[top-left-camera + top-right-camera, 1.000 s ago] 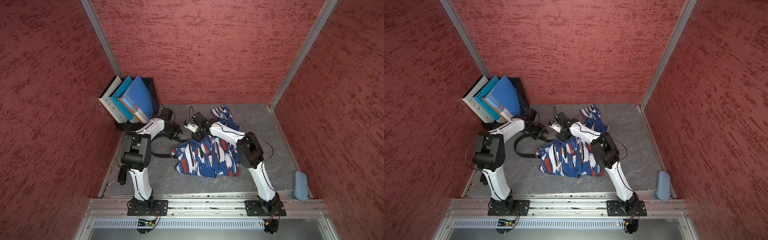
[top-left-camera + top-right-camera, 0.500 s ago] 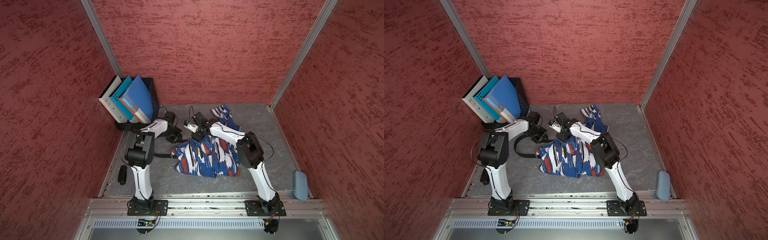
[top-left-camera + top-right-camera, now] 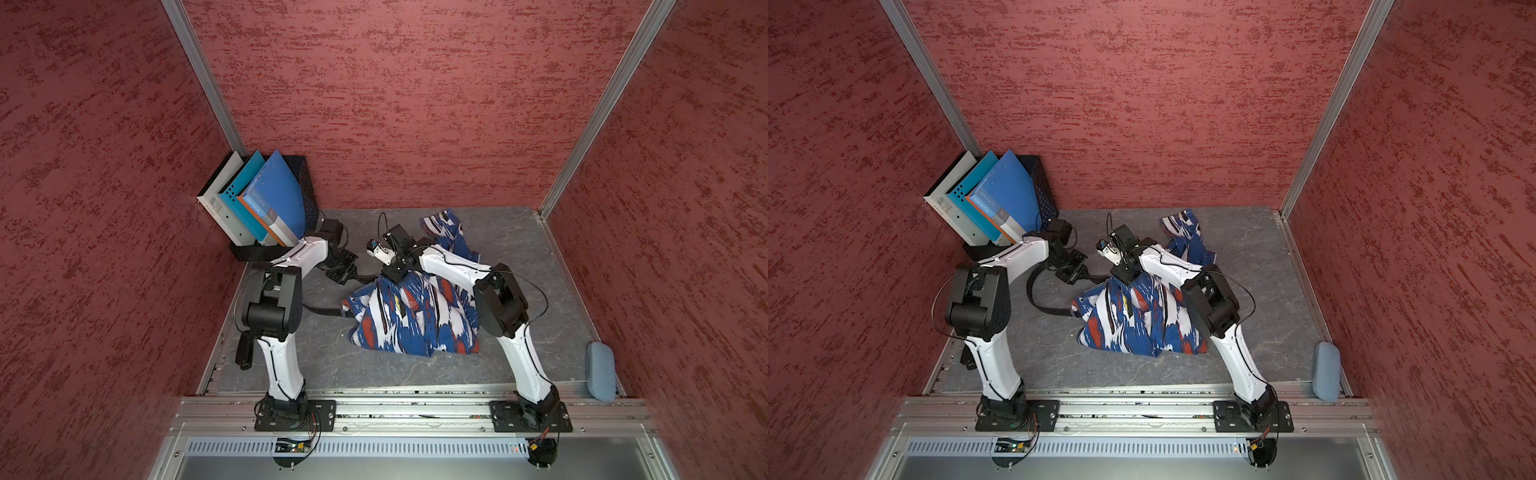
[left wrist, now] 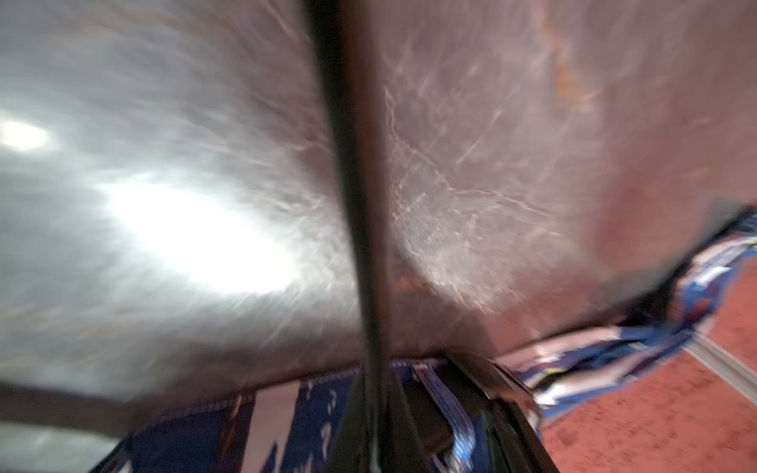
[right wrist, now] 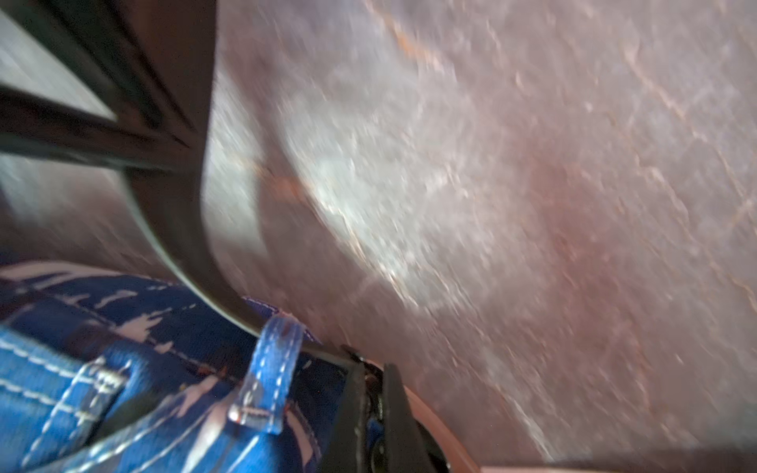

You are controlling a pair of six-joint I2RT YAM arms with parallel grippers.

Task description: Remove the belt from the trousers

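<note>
The trousers [image 3: 415,320], printed blue, white and red-orange, lie crumpled mid-table in both top views [image 3: 1142,324]. The black belt [image 3: 1034,291] loops out of the waistband toward the left. My left gripper [image 3: 344,274] is shut on the belt; in the left wrist view the belt [image 4: 356,184] runs straight out from the closed jaws of the left gripper [image 4: 375,442]. My right gripper [image 3: 392,275] is shut on the trousers' waistband beside it. In the right wrist view the belt [image 5: 176,229] passes under a blue belt loop [image 5: 272,368] next to the right gripper [image 5: 370,413].
A black file holder with blue folders [image 3: 270,199] stands at the back left, close behind the left arm. A short black bar [image 3: 244,351] lies by the left wall. A grey-blue pouch [image 3: 601,376] rests at the front right. Red walls enclose three sides.
The left gripper's jaws have closed onto the belt near the waistband. The right gripper has kept its hold on the trousers and has not visibly moved.
</note>
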